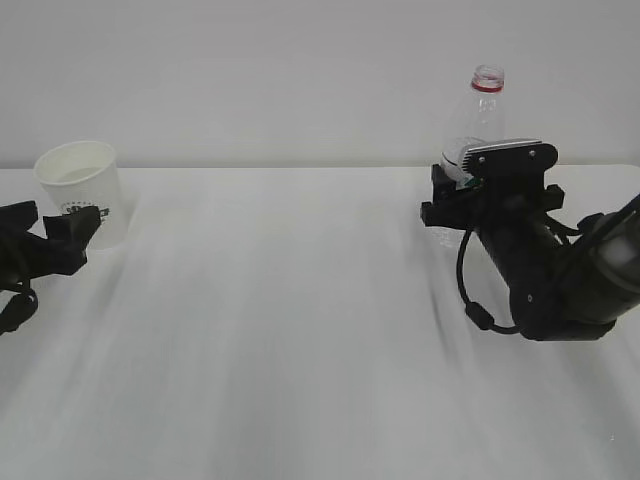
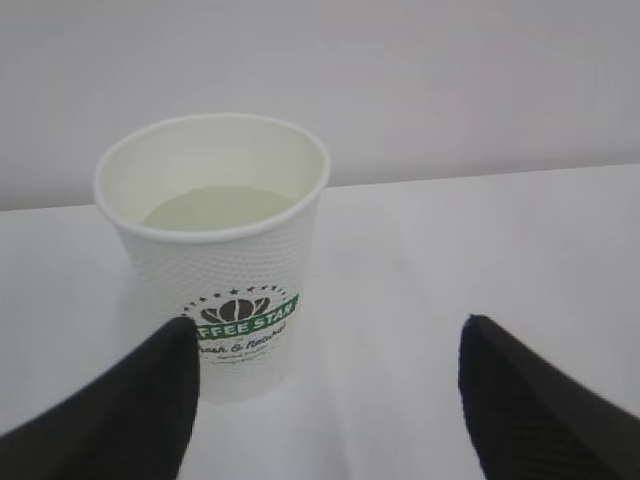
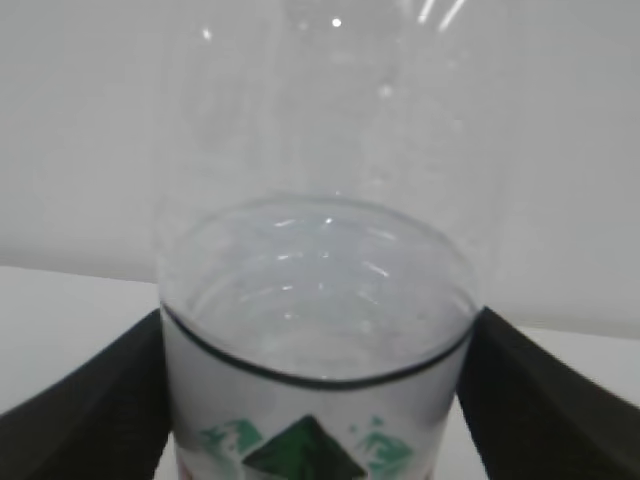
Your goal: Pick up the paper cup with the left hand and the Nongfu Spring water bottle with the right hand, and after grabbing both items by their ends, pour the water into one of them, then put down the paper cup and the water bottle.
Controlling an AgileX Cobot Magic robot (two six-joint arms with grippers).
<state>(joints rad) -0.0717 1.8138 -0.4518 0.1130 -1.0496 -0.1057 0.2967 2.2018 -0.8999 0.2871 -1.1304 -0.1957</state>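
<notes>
The paper cup (image 1: 85, 190) stands upright on the white table at the far left, with water (image 2: 215, 207) in its bottom. My left gripper (image 2: 328, 335) is open just short of the cup. The cup (image 2: 215, 250) sits beyond the tips, in front of the left finger (image 2: 140, 400) and not between the two. At the right the uncapped Nongfu Spring water bottle (image 1: 480, 115) stands upright, partly filled with water (image 3: 320, 300). My right gripper (image 3: 318, 330) is around its labelled body, jaws wide, one at each wall.
The table's back edge (image 1: 300, 167) meets a plain pale wall just behind both objects. The right arm (image 1: 560, 270) lies low over the table's right side. Bare tabletop (image 1: 290, 300) stretches between the two arms.
</notes>
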